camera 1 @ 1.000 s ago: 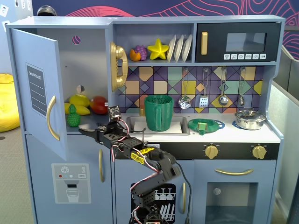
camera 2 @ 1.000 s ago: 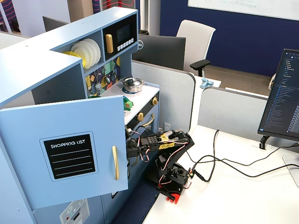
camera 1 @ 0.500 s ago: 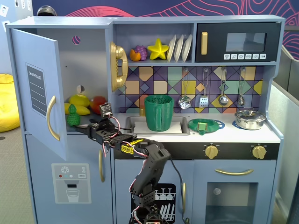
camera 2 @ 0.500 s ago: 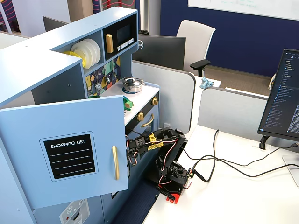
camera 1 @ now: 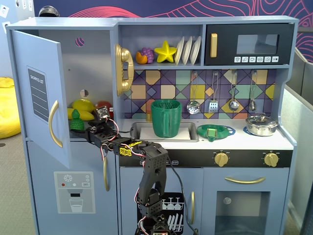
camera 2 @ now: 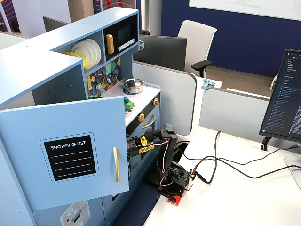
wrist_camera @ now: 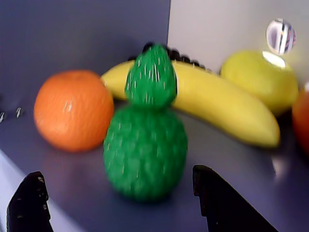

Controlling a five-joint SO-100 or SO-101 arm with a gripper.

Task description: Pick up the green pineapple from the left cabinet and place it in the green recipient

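Observation:
The green pineapple stands upright on the shelf of the left cabinet, whose door hangs open; it also shows in a fixed view. My gripper is open and empty. Its two black fingertips sit low in the wrist view, one on each side of the pineapple and a little short of it, not touching. In a fixed view the gripper reaches into the cabinet from the right. The green recipient, a ribbed dark-green cup, stands in the sink at the counter's middle.
Behind the pineapple lie a yellow banana, an orange, a yellow lemon and a red fruit. The open door borders the shelf. A flat green strainer and a steel pot stand on the counter.

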